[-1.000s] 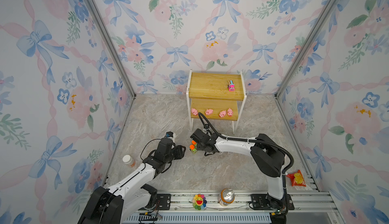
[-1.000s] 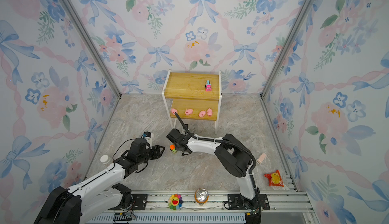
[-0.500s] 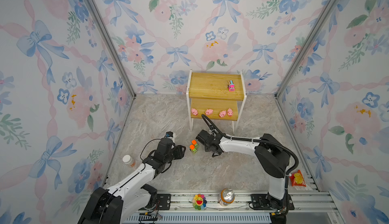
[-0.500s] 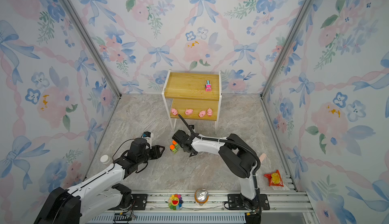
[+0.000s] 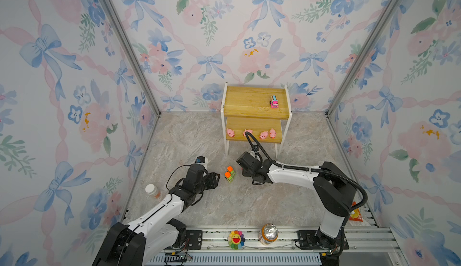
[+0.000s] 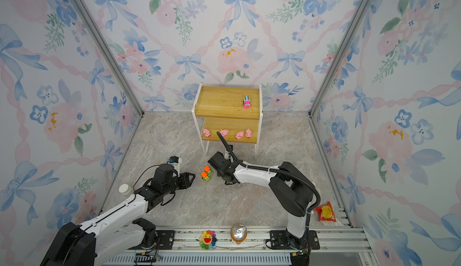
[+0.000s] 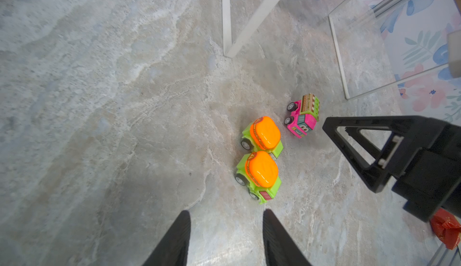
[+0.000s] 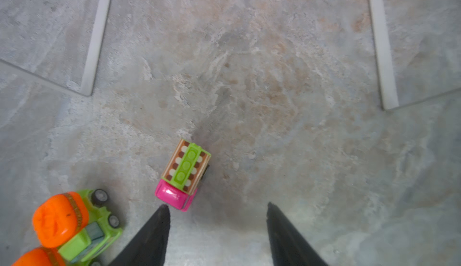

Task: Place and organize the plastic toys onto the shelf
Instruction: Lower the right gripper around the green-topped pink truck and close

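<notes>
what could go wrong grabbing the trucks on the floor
1. The pink truck sits off-centre, beside one fingertip of the open right end effector; closing may push it rolling away.
2. The green trucks sit tight together; the left end effector might knock one while taking the other.

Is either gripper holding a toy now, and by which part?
Nothing is held. The left gripper and the right gripper are both open and empty.

Between left tool [image 7: 225, 237] and right tool [image 8: 217, 227], two green trucks [image 7: 262, 160] and a pink truck [image 7: 301, 116] crowd the counter [image 5: 249, 202]; shelf legs [image 7: 226, 17] stand behind; nearer counter open.
</notes>
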